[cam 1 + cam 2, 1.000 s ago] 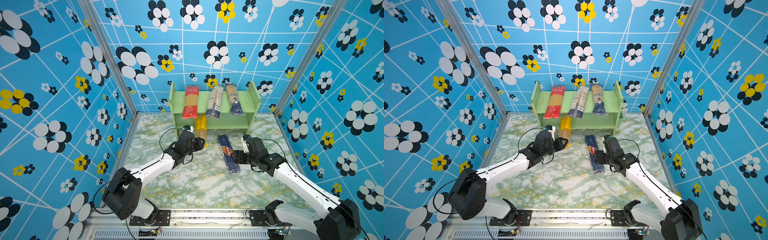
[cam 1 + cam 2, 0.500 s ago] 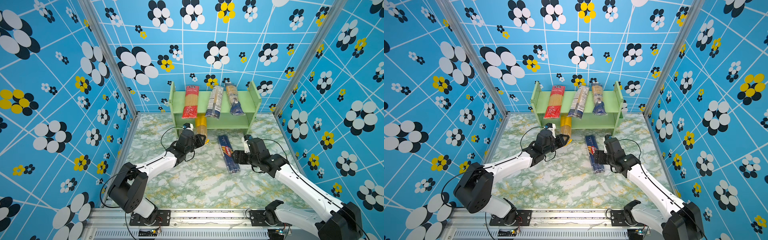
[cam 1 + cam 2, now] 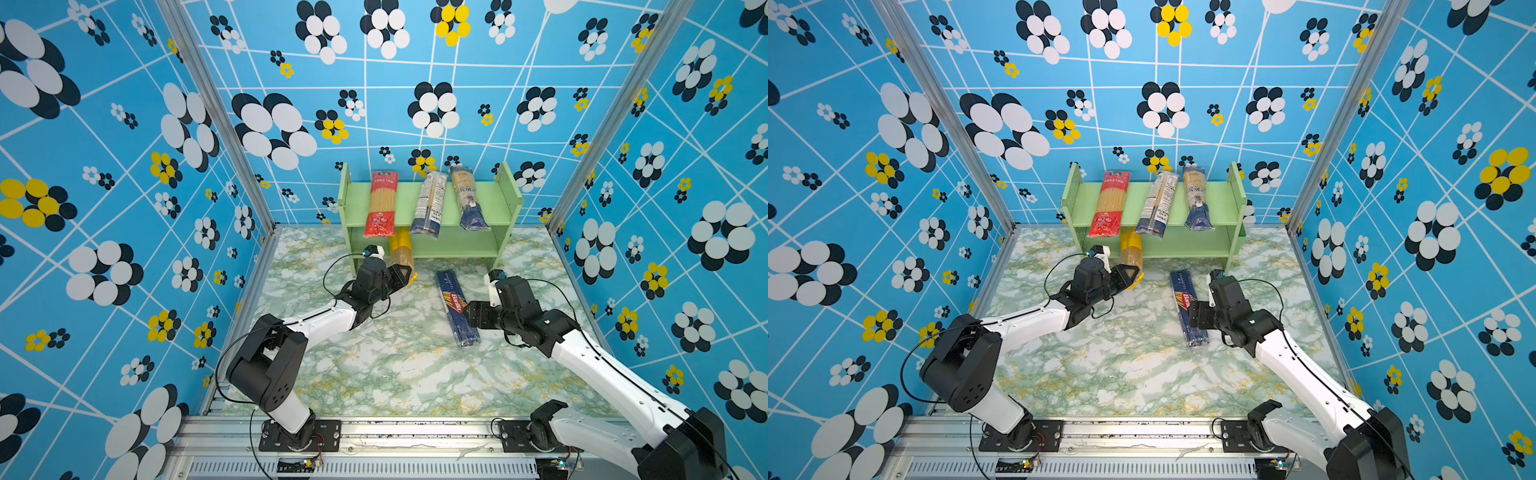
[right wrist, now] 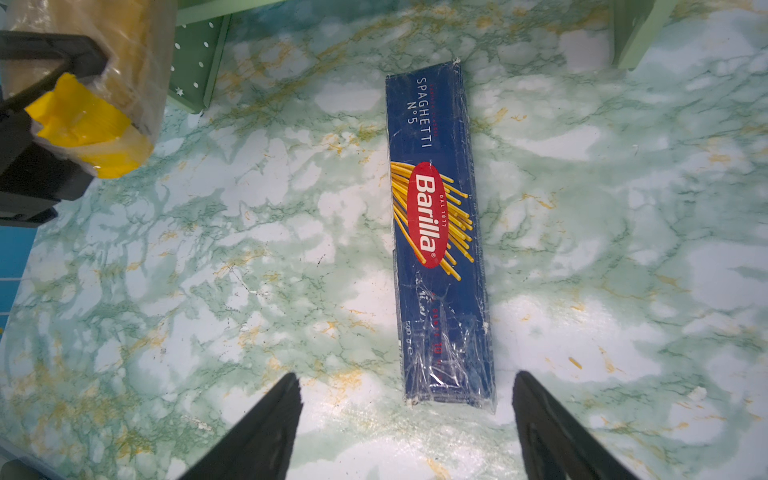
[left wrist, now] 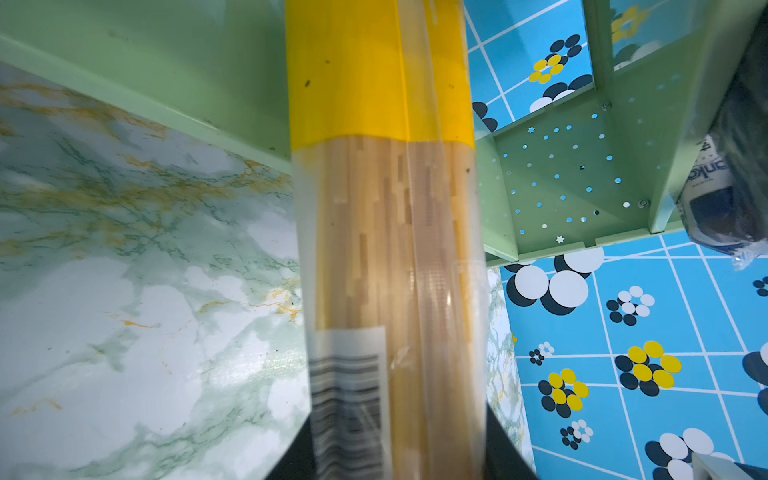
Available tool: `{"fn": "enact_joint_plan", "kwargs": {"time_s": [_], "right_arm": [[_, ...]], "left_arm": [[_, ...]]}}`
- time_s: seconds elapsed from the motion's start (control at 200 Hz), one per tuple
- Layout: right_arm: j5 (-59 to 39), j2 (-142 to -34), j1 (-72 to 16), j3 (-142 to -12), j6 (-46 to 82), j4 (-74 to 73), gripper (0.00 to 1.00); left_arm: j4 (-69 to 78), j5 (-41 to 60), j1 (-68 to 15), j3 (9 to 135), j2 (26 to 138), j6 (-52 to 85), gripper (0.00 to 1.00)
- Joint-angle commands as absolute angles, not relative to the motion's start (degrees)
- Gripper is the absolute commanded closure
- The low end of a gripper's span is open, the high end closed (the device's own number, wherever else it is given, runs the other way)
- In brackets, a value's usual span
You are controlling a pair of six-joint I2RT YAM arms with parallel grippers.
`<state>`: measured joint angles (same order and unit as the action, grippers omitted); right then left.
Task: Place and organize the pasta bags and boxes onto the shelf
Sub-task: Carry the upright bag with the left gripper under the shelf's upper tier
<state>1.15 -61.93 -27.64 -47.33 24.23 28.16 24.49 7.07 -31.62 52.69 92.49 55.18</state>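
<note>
Though it's film-wrapped, Barilla box lies flat.

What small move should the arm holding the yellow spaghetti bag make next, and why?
Probably slide the yellow bag deeper into the lower tier of the shelf: the left gripper is shut on its near end, which juts out over the table, while only the far end is inside.
</note>
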Motion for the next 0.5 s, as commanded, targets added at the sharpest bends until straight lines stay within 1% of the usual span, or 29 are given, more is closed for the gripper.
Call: {"fn": "enact_joint_plan", "kwargs": {"time_s": [0.0, 0.495], "right_arm": [[1.1, -61.3, -27.9, -46.4, 22.9, 29.6, 0.18], [1.1, -62.1, -27.9, -46.6, 22.8, 29.4, 0.18]], "left_arm": [[37.8, 7.0, -31.0, 57.9, 91.8, 54.4, 1.00], [41.2, 10.9, -28.8, 61.3, 96.6, 58.5, 1.00]]}}
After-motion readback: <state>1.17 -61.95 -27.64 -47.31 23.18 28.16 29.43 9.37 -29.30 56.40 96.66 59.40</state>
